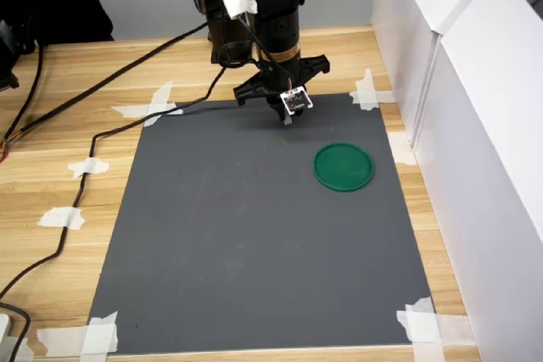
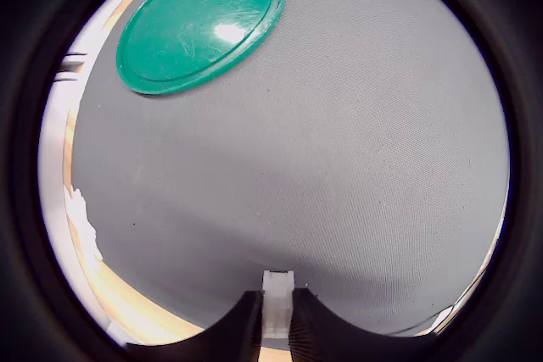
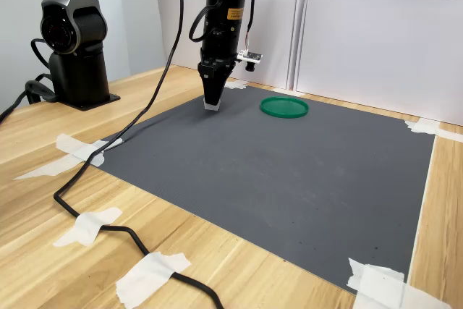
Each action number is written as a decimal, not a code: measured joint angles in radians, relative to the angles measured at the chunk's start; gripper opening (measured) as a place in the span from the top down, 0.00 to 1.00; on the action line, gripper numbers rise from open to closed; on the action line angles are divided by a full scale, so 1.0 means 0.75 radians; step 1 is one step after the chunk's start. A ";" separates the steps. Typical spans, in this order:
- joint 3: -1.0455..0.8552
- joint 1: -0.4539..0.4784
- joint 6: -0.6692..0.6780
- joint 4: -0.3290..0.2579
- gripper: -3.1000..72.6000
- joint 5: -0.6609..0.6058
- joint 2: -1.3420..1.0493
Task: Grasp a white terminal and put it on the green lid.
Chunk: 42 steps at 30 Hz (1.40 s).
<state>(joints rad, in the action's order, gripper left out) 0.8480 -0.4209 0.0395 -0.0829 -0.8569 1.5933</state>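
wrist view: pincer (image 2: 275, 321) grips white terminal (image 2: 277, 294).

Wooden table (image 1: 212, 57) — taped grey mat (image 1: 254, 243); green lid (image 1: 344, 166) on it

Beneath me lies a dark grey mat (image 1: 246, 243), taped at its corners. It rests on my wooden table (image 3: 43, 251). White panels (image 1: 484, 82) stand alongside.

Even bright light, soft shadows; glare on green lid (image 2: 204, 23); wrist view fisheye, dark vignette.
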 joint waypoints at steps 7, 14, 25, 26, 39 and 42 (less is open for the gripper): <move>0.000 0.000 0.000 0.027 0.84 0.000 0.000; 0.000 0.000 0.025 0.043 0.81 0.000 0.000; 0.000 0.001 0.085 0.036 0.64 0.008 0.001; 0.000 0.001 0.085 0.034 0.65 0.010 0.001; 0.000 0.001 0.090 0.031 0.84 0.020 0.001; 0.000 0.001 0.094 0.030 0.84 0.020 -0.001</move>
<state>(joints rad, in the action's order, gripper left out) 0.8480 -0.4200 0.1103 -0.0607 -0.8420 1.5926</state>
